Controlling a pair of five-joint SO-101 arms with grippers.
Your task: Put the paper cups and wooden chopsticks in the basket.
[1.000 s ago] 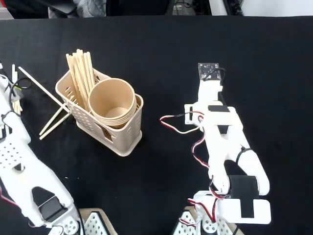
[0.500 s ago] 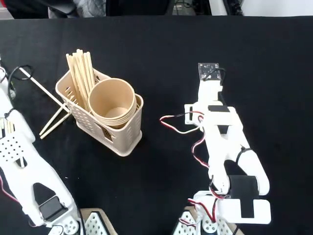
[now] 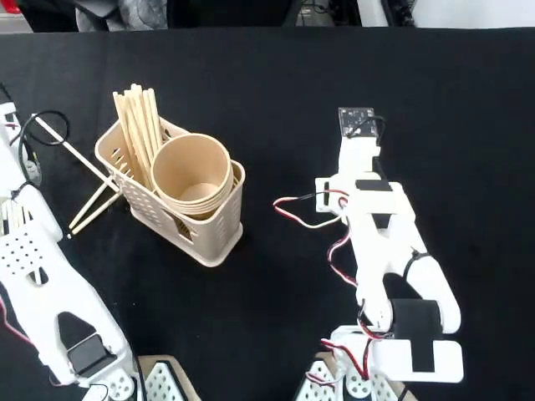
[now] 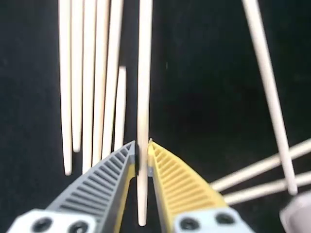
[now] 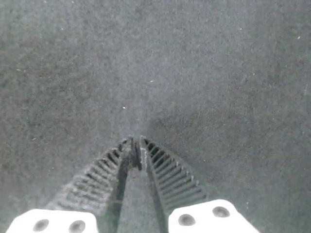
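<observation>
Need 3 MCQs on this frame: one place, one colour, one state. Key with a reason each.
1. Where are the paper cups?
A. inside the basket
B. stacked beside it
C. under it

2. The left gripper has fingers coloured:
A. both white
B. grey and yellow
C. red and blue

3. The left gripper is:
A. wide open, empty
B. shut on a wooden chopstick
C. shut on a cup

Key:
1 A, the high view shows them nested within the basket's walls.
2 B, the left wrist view shows one grey and one yellow.
3 B, the fingertips pinch the stick between them.
</observation>
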